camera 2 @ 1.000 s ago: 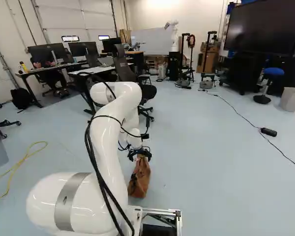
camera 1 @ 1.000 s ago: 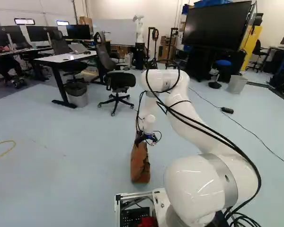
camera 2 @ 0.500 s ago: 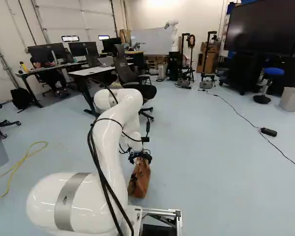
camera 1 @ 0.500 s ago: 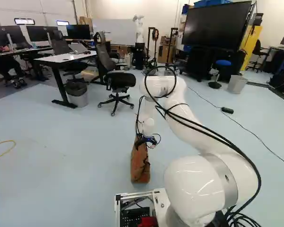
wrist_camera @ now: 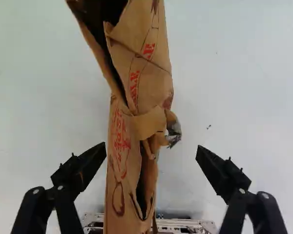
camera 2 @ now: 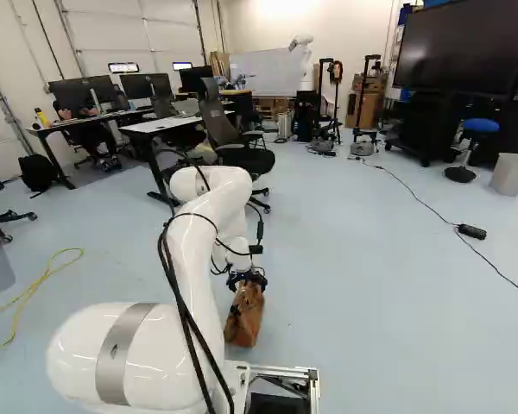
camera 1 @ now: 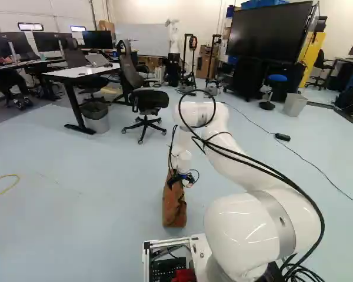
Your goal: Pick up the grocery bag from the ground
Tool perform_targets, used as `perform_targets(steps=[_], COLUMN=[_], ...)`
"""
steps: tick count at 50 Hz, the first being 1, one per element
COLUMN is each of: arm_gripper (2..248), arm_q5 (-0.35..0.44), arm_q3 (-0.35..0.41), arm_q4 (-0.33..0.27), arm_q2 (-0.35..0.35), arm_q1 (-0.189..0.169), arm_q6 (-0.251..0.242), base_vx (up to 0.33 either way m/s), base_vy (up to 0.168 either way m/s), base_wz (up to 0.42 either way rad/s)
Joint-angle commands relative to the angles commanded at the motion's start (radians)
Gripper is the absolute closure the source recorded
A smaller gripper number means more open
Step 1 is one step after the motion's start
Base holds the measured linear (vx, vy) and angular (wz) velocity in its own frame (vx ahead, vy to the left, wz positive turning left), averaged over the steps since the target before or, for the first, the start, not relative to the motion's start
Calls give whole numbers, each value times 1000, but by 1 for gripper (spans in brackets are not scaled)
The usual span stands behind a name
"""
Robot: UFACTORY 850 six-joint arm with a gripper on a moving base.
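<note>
- The gripper (camera 2: 246, 281) hung at the top of the grocery bag (camera 1: 175, 205), its fingers spread wide with the bag between them, unpinched.
- One finger lay close by the bag's long edge; a broad gap parted the other from it.
- The bag stood on the pale floor (camera 2: 371, 276), just ahead of the base frame (camera 1: 194, 241), whose metal edge also crossed the wrist view.
- Only the wrist view gave the bag's folds, dark opening, red print and a torn flap with a grey scrap.
- Only the right base view took in a black backpack (camera 2: 38, 172); the yellow panel (camera 1: 313, 56) showed in the left one alone.
- A yellow cord (camera 2: 36, 287) curled on the floor on one side, a black cable (camera 2: 505, 274) on the other.
- Farther off stood an office chair (camera 1: 148, 103), a desk (camera 1: 82, 71) and another robot (camera 2: 306, 65).
</note>
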Motion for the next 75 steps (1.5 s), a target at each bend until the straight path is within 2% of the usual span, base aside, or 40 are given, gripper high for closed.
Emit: perform_targets(steps=[24, 34, 35, 40, 41, 45, 46, 50, 51, 56, 57, 61, 62, 75], arm_gripper=[3, 3, 33, 33, 73, 73, 112, 112, 151, 151, 190, 190, 226, 231], arm_q5=[0, 0, 0, 0, 0, 0, 0, 0, 0, 0, 0, 0, 0, 0], arm_q3=[-85, -96, -96, -97, -97, -97, -97, -97, -97, -97, -97, -97, -97, -88], arm_q4=[0, 0, 0, 0, 0, 0, 0, 0, 0, 0, 0, 0, 0, 0], arm_q2=[-91, -102, -102, -103, -103, -103, -103, -103, -103, -103, -103, -103, -103, -94], arm_q1=[0, 0, 0, 0, 0, 0, 0, 0, 0, 0, 0, 0, 0, 0], arm_q6=[0, 0, 0, 0, 0, 0, 0, 0, 0, 0, 0, 0, 0, 0], base_vx=[0, 0, 0, 0, 0, 0, 0, 0, 0, 0, 0, 0, 0, 0], base_vy=[0, 0, 0, 0, 0, 0, 0, 0, 0, 0, 0, 0, 0, 0], base_wz=[0, 0, 0, 0, 0, 0, 0, 0, 0, 0, 0, 0, 0, 0])
